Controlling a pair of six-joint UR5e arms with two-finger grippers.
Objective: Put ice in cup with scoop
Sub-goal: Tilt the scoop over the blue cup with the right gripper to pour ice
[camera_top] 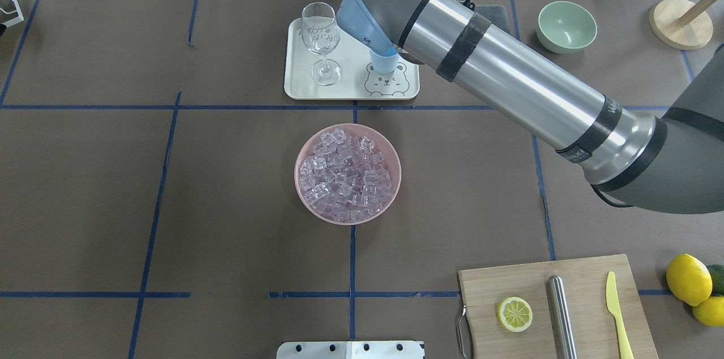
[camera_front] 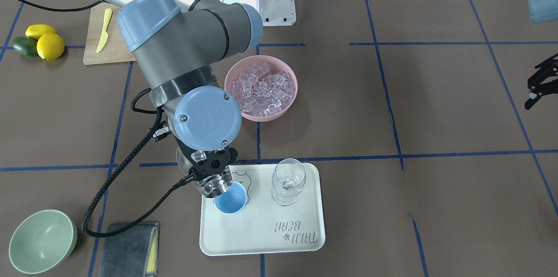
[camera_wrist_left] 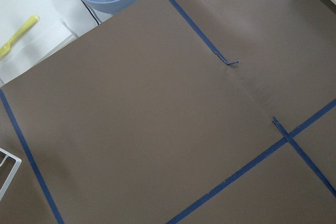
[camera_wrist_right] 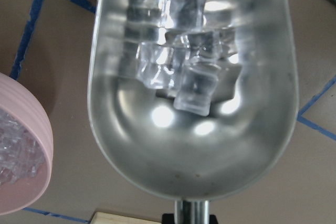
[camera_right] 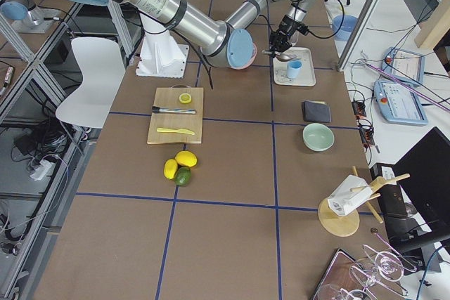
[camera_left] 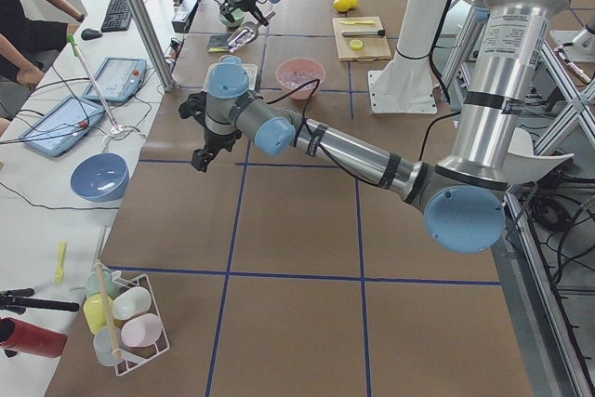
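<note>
At lower left of centre in the front view, the right fingers (camera_front: pixel 213 164) are clamped on the rod handle of the scoop (camera_front: pixel 214 186). The scoop noses downward with its mouth over the left rim of the cup (camera_front: pixel 232 202). The cup stands on the left part of the tray (camera_front: pixel 261 233). From the right wrist, a handful of ice (camera_wrist_right: pixel 191 90) sits bunched toward the scoop's mouth, not yet out, and what shows of the cup's inside is bare blue. I take this as the pour itself, barely begun.

To do it well, I would carry the mouth a touch further right, over the cup's middle rather than its rim. The trough looks about as wide as the cup, so cubes could skip off the edge onto the tray. Tip slowly, let the cubes slide out a few at a time, and keep the steel off the rim, since so light a cup would likely topple.

Above and to the right, the pink bowl (camera_front: pixel 272 116) holds the rest of the ice. Right of the cup, apart from it, stands the glass (camera_front: pixel 287 183), so the scoop should not swing that way. At the far right edge, the left fingers (camera_front: pixel 532 99) hang over the tabletop (camera_front: pixel 436 115), seemingly parted and holding nothing.
</note>
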